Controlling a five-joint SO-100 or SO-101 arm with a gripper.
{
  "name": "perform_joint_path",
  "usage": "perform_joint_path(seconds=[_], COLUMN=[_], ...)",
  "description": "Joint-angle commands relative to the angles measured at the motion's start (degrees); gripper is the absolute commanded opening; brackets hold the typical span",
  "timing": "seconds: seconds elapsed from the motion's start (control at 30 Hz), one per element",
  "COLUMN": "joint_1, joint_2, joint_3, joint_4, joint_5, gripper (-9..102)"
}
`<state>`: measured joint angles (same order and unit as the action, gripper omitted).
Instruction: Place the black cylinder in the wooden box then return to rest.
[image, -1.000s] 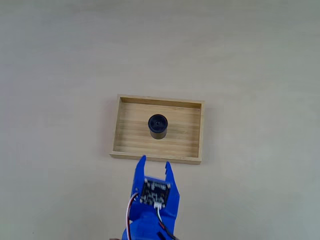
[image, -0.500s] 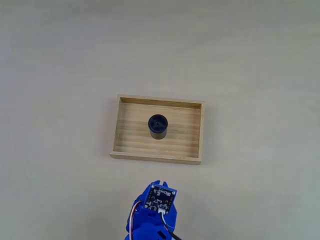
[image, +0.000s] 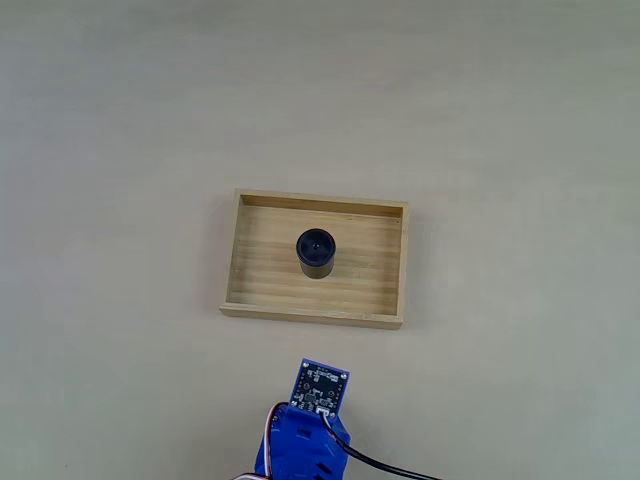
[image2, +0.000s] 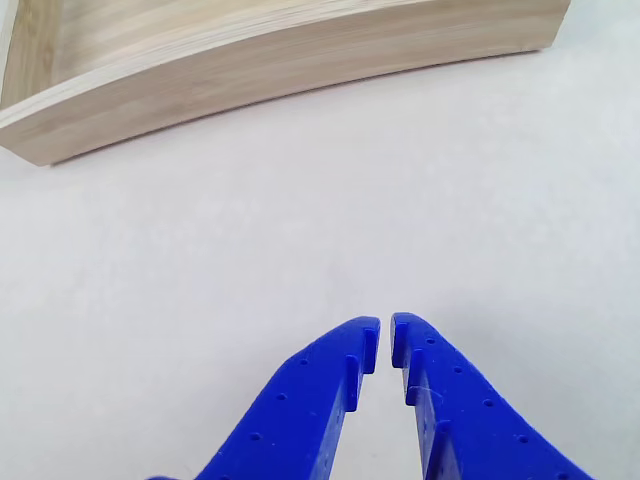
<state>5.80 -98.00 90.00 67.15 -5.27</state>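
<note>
From my remote station, the fixed view shows a pale table (image: 120, 120) bearing the wooden box (image: 232, 270) at centre, with the black cylinder (image: 317, 253) standing upright on the box floor, slightly toward nine o'clock of the floor's middle and apart from all four walls. Nothing lies between the box and the blue arm (image: 305, 450), which sits at six o'clock of the box, well apart from its near wall, on open tabletop. A square circuit board (image: 320, 385) tops the arm, and a black cable (image: 385, 466) runs off toward four o'clock, cut by the lower edge. The arm's lower body is likewise cut off, and I cannot make out the fingers in this view. In the other view, the gripper (image2: 385, 338) enters from six o'clock; its two blue fingers (image2: 310, 400) stand almost together, a thin slit between the tips, holding nothing and touching nothing I can see. The box wall crosses the top at twelve o'clock, its interior mostly out of sight.
</note>
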Motion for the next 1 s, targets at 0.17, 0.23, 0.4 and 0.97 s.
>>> perform_joint_path(seconds=[0.17,0.23,0.4,0.97], joint_1=[0.00,0.00,0.00,0.62], joint_2=[-0.70,-0.70,-0.79,-0.70], joint_3=[2.20,2.20,2.20,2.20], joint_4=[3.69,5.27,10.63,10.81], joint_5=[2.20,2.20,1.93,1.85], gripper=[0,0,0,0])
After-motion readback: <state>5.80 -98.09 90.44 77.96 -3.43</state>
